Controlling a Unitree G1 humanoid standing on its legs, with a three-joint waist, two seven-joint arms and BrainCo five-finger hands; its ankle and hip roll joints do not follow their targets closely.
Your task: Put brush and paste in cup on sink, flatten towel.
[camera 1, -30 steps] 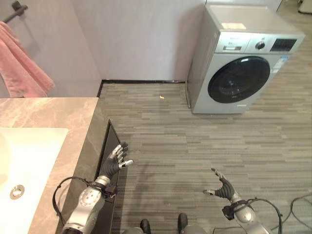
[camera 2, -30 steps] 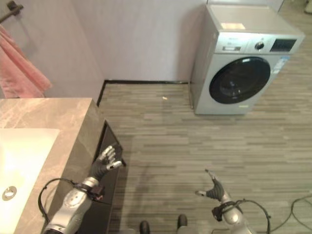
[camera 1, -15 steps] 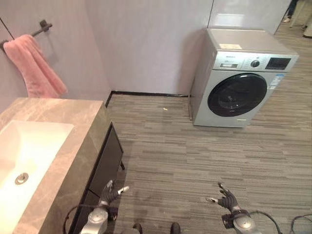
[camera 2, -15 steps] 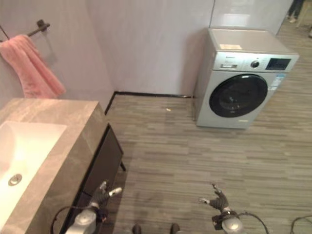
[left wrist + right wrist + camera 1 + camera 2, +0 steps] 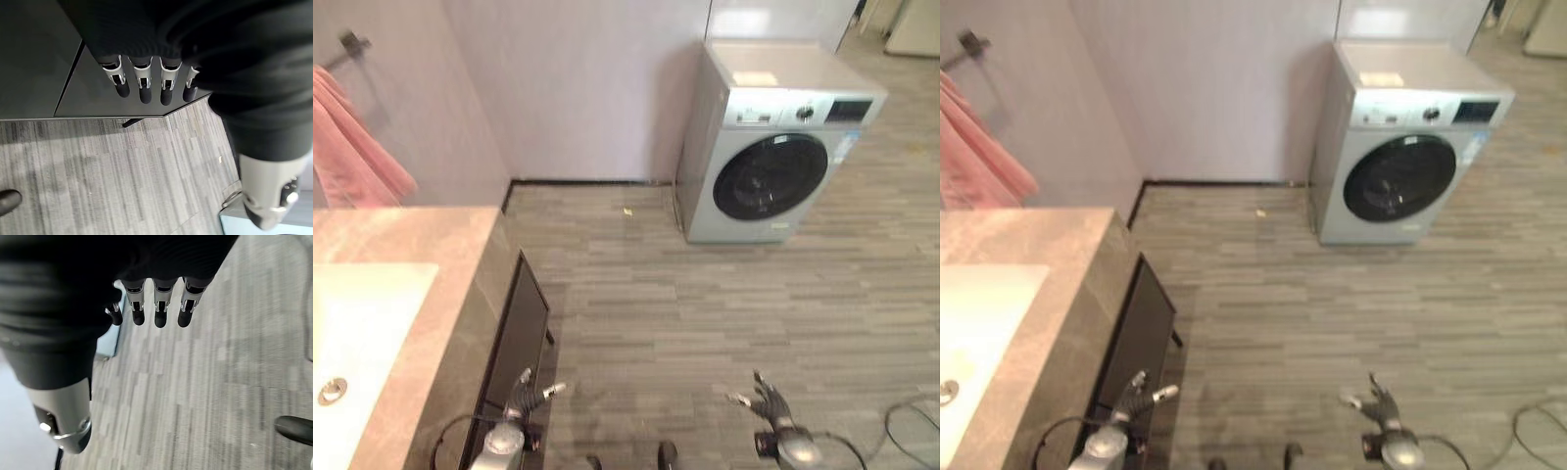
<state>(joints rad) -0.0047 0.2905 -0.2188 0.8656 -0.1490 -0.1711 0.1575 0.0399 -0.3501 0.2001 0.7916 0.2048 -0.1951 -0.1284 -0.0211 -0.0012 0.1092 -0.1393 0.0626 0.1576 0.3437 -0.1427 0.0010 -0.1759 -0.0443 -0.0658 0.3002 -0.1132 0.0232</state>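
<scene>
A pink towel [image 5: 352, 157] hangs bunched from a dark wall bar at the far left, above the marble counter [image 5: 431, 255]. The white sink basin [image 5: 362, 313] is set into that counter, with its drain showing. My left hand [image 5: 524, 392] hangs low beside the dark cabinet front, fingers straight and holding nothing. My right hand [image 5: 769, 399] hangs low over the floor at the lower right, open and empty too. The wrist views show my left fingers [image 5: 142, 85] straight against the dark cabinet front and my right fingers [image 5: 156, 311] straight over bare floor.
A silver washing machine [image 5: 769, 147] with a dark round door stands against the back wall at the right. Grey wood-look flooring [image 5: 705, 294] spreads between it and the dark cabinet [image 5: 514, 333] under the counter. A small scrap [image 5: 627, 211] lies near the wall.
The camera has moved, first pulling back and then swinging, so the whole scene shifted. Both hands dropped lower in the picture over the second. Their fingers stay open.
</scene>
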